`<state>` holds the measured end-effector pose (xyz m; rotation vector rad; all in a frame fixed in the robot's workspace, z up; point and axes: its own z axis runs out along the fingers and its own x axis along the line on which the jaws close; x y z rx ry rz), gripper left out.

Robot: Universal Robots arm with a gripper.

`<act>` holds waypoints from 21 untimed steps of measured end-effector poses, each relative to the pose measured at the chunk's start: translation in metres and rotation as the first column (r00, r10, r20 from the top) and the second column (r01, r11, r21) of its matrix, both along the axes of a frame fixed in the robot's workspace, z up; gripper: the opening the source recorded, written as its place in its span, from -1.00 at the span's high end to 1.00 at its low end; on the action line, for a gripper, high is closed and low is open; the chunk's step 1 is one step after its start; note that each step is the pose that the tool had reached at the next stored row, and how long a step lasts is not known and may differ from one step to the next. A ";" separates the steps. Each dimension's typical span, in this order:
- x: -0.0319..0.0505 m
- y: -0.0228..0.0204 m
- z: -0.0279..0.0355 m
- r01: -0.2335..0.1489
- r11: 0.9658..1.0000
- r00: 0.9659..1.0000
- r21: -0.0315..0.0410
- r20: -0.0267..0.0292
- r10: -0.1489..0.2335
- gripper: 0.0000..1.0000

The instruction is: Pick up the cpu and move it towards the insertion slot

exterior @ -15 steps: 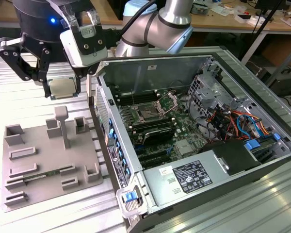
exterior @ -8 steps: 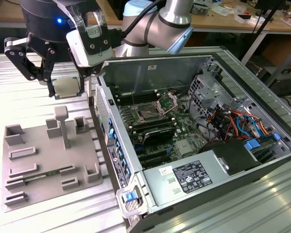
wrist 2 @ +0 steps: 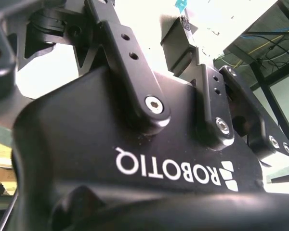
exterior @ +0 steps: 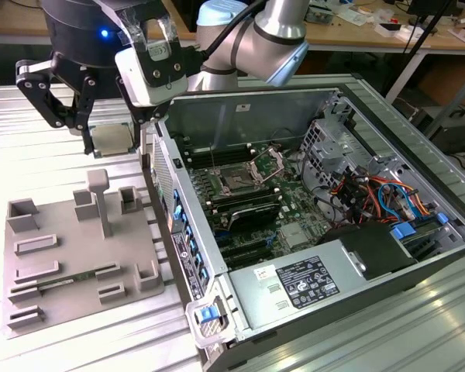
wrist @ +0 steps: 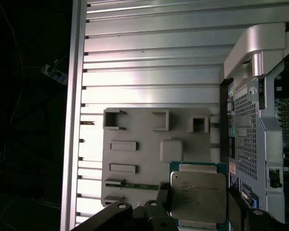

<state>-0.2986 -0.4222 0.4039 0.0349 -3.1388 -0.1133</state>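
In the exterior view the pincer (exterior: 89, 128) hangs in the air at the far left, above the ribbed metal counter (exterior: 31, 163). Its two black fingers (exterior: 58, 108) are closed on the cpu (exterior: 112, 139), a small flat square, lifted clear of the grey tray (exterior: 70, 256) below. The open computer case (exterior: 372, 101) sits to the right. Inside it, on the green board, is the insertion slot (exterior: 239, 180) — a dark square with a shiny metal frame. The chip and the slot are well apart, with the case's near wall (exterior: 178, 225) between them.

In the second wrist view the black body of the pincer (wrist 2: 183, 62) is seen from close up, with its finger links reaching up toward something pale and dark held at their ends.

In the first wrist view the cpu (wrist: 198, 195) lies flat between the fingers (wrist: 161, 199), silvery top showing, over the tray (wrist: 135, 159) and just beside the case's mesh wall (wrist: 245, 139).

To do this well, I think the chip should stay flat and held tight — and ride high enough to pass over the wall's top edge. There is open room above the counter and above the board; the wall and the bent metal by the slot look like the tight spots.
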 end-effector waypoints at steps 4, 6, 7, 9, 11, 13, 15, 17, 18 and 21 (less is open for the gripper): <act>0.0041 0.0000 -0.0001 0.000 1.000 1.000 0.000 0.000 0.000 -0.09; 0.0072 0.0000 -0.0002 0.000 1.000 1.000 0.000 0.000 0.000 -0.09; 0.0088 0.0000 -0.0002 0.000 1.000 1.000 0.000 0.000 0.000 -0.09; 0.0110 0.0000 -0.0002 0.000 1.000 1.000 0.000 0.000 0.000 -0.09; 0.0128 0.0000 -0.0003 0.000 1.000 1.000 0.000 0.000 0.000 -0.09; 0.0149 0.0000 -0.0003 0.000 1.000 1.000 0.000 0.000 0.000 -0.09; 0.0169 0.0000 -0.0003 0.000 1.000 1.000 0.000 0.000 0.000 -0.09; 0.0206 0.0000 -0.0003 0.000 1.000 1.000 0.000 0.000 0.000 -0.09; 0.0221 0.0000 -0.0004 0.000 1.000 1.000 0.000 0.000 0.000 -0.09; 0.0244 0.0000 -0.0004 0.000 1.000 1.000 0.000 0.000 0.000 -0.09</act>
